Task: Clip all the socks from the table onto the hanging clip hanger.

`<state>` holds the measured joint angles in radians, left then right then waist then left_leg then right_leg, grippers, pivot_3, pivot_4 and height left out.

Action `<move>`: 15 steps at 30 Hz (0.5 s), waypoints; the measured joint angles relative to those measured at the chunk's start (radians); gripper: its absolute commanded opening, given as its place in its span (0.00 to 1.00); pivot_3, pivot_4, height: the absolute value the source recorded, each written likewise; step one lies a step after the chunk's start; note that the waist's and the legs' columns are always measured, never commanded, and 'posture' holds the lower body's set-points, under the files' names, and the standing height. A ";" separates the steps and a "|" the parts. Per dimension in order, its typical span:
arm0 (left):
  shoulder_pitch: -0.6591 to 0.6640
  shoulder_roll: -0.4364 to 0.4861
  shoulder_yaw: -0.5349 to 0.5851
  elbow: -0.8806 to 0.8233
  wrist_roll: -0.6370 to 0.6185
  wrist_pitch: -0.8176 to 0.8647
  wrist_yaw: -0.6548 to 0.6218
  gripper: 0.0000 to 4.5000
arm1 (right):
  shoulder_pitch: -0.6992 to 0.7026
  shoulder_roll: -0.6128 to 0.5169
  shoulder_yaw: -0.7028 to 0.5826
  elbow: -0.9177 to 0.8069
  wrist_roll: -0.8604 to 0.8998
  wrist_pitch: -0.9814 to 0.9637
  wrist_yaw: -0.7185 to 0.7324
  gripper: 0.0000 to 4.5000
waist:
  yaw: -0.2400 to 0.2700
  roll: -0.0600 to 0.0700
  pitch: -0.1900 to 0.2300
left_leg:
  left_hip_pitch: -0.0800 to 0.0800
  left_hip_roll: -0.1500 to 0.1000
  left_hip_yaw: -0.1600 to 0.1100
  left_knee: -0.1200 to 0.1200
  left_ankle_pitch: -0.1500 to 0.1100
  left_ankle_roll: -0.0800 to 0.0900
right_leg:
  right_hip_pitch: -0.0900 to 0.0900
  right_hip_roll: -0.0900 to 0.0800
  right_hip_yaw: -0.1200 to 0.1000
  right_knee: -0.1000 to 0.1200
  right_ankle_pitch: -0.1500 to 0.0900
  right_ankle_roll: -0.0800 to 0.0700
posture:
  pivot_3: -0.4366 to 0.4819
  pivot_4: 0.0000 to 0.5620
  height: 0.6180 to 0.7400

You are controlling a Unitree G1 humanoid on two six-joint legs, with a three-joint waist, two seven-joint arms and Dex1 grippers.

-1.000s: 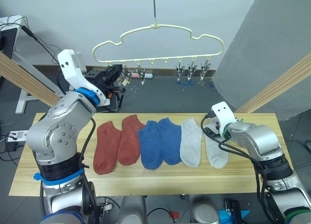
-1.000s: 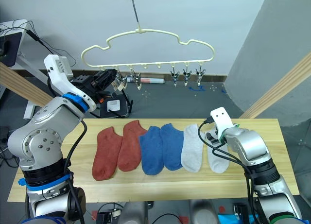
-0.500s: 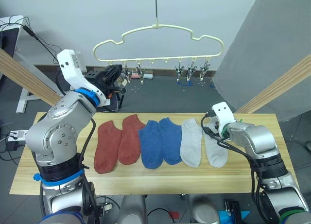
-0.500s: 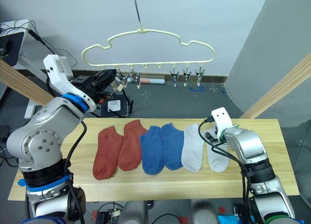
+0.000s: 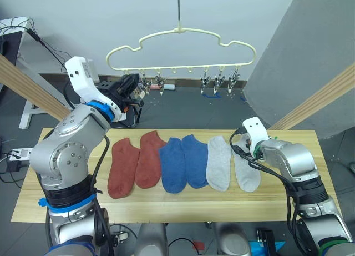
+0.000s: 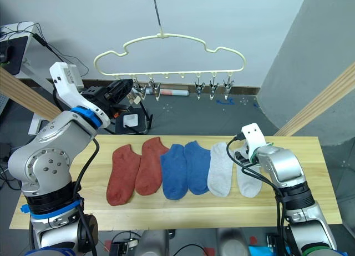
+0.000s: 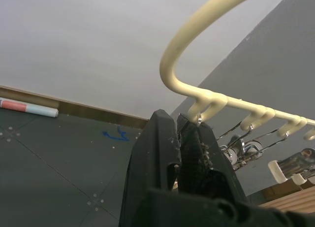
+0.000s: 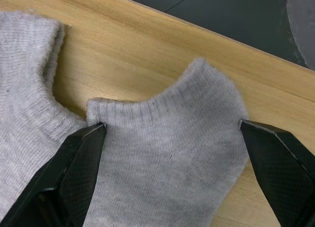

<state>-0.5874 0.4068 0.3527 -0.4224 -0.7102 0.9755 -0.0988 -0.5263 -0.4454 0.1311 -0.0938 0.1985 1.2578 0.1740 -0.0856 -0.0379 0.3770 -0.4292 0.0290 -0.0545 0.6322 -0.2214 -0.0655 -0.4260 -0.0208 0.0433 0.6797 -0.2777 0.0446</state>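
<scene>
While lying in a row along the table (image 5: pixel 166 211), six socks: two red (image 5: pixel 136 162) toward 9 o'clock, two blue (image 5: pixel 183 161) in the middle, two grey (image 5: pixel 232 164) toward 3 o'clock, each just beside or touching its neighbour. Same order and spots as half a second ago and a second ago; none lifted.

Above and beyond the table's far edge, at 12 o'clock, hangs the clip hanger (image 5: pixel 183 45), pale yellow, with its silver clips (image 5: pixel 219 78) in a row underneath. No sock on any clip.

Left gripper (image 5: pixel 130 86) raised at the hanger's 9 o'clock end, beside the first clips; in the wrist view, fingers (image 7: pixel 162 153) nearly pressed together just under the yellow wire, with no more than a thin gap, the hanger's end clip held between them. Unchanged from the earlier frames.

Right gripper (image 8: pixel 172 138) low over the outermost grey sock (image 8: pixel 167 148) at the 3 o'clock end, spread wide, one finger (image 8: pixel 74 163) at each side of the cuff, the sock flat on the wood and not pinched. Compared with a second ago, shifted only slightly toward the sock; almost no change since half a second ago.
</scene>
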 measured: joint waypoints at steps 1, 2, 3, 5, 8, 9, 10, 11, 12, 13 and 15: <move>0.000 0.000 0.000 0.000 0.000 0.000 0.000 0.05 | 0.001 0.000 0.000 -0.001 -0.002 0.000 0.000 1.00 | 0.000 0.000 0.000 | 0.000 0.000 0.000 0.000 0.000 0.000 | 0.000 0.000 0.000 0.000 0.000 0.000 | 0.32 0.72 1.00; 0.000 0.000 0.000 0.000 0.000 0.000 0.000 0.05 | 0.001 0.000 0.001 -0.002 -0.003 0.000 0.000 1.00 | 0.000 0.000 0.000 | 0.000 0.000 0.000 0.000 0.000 0.000 | 0.000 0.000 0.000 0.000 0.000 0.000 | 0.32 0.72 1.00; 0.000 0.000 0.000 0.000 0.000 0.000 0.000 0.05 | 0.002 0.000 0.001 -0.003 -0.004 0.001 0.001 1.00 | 0.001 0.000 0.000 | 0.000 0.000 0.000 0.000 0.000 0.000 | 0.000 0.000 0.000 0.000 0.000 0.000 | 0.32 0.72 1.00; 0.000 0.000 0.000 0.000 0.000 0.000 0.000 0.05 | 0.002 0.000 0.003 -0.004 -0.011 0.003 0.003 0.87 | 0.001 0.000 0.000 | 0.000 0.000 0.000 0.000 0.000 0.000 | 0.000 0.000 0.000 0.000 0.000 0.000 | 0.33 0.72 1.00; 0.000 0.000 0.000 0.000 0.000 0.000 0.000 0.05 | 0.002 0.001 0.006 -0.008 -0.013 0.015 0.006 0.63 | 0.001 0.000 0.000 | 0.000 0.000 0.000 0.000 0.000 0.000 | 0.000 0.000 0.000 0.000 0.000 0.000 | 0.33 0.72 1.00; 0.000 0.000 0.000 0.000 0.000 0.000 -0.001 0.05 | 0.002 0.002 0.006 -0.009 -0.015 0.019 0.006 0.55 | 0.001 0.000 0.000 | 0.000 0.000 0.000 0.000 0.000 0.000 | 0.000 0.000 0.000 0.000 0.000 0.000 | 0.33 0.72 1.00; 0.000 0.000 0.000 0.000 0.000 0.000 -0.001 0.05 | 0.002 0.003 0.006 -0.009 -0.019 0.022 0.006 0.47 | 0.001 0.000 0.000 | 0.000 0.000 0.000 0.000 0.000 0.000 | 0.000 0.000 0.000 0.000 0.000 0.000 | 0.33 0.72 1.00; 0.000 0.000 0.000 0.000 0.000 0.000 -0.001 0.05 | 0.002 0.003 0.006 -0.009 -0.020 0.025 0.006 0.40 | 0.001 0.000 0.000 | 0.000 0.000 0.000 0.000 0.000 0.000 | 0.000 0.000 0.000 0.000 0.000 0.000 | 0.33 0.72 1.00; 0.000 0.000 0.000 0.000 0.000 0.000 -0.001 0.05 | 0.002 0.004 0.006 -0.009 -0.020 0.027 0.006 0.32 | 0.001 0.000 0.000 | 0.000 0.000 0.000 0.000 0.000 0.000 | 0.000 0.000 0.000 0.000 0.000 0.000 | 0.33 0.71 1.00; 0.000 0.000 0.000 0.000 0.000 0.000 -0.001 0.05 | 0.002 0.004 0.006 -0.009 -0.021 0.029 0.006 0.24 | 0.001 0.000 0.000 | 0.000 0.000 0.000 0.000 0.000 0.000 | 0.000 0.000 0.000 0.000 0.000 0.000 | 0.33 0.71 1.00; 0.001 0.000 0.000 0.000 0.000 0.000 -0.001 0.05 | 0.002 0.004 0.006 -0.009 -0.023 0.034 0.006 0.08 | 0.001 0.000 0.000 | 0.000 0.000 0.000 0.000 0.000 0.000 | 0.000 0.000 0.000 0.000 0.000 0.000 | 0.33 0.72 1.00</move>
<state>-0.5864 0.4069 0.3525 -0.4224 -0.7106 0.9757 -0.1001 -0.5241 -0.4416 0.1366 -0.1025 0.1759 1.2919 0.1798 -0.0845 -0.0380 0.3770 -0.4292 0.0290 -0.0545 0.6322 -0.2213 -0.0655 -0.4259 -0.0209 0.0432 0.6797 -0.2777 0.0447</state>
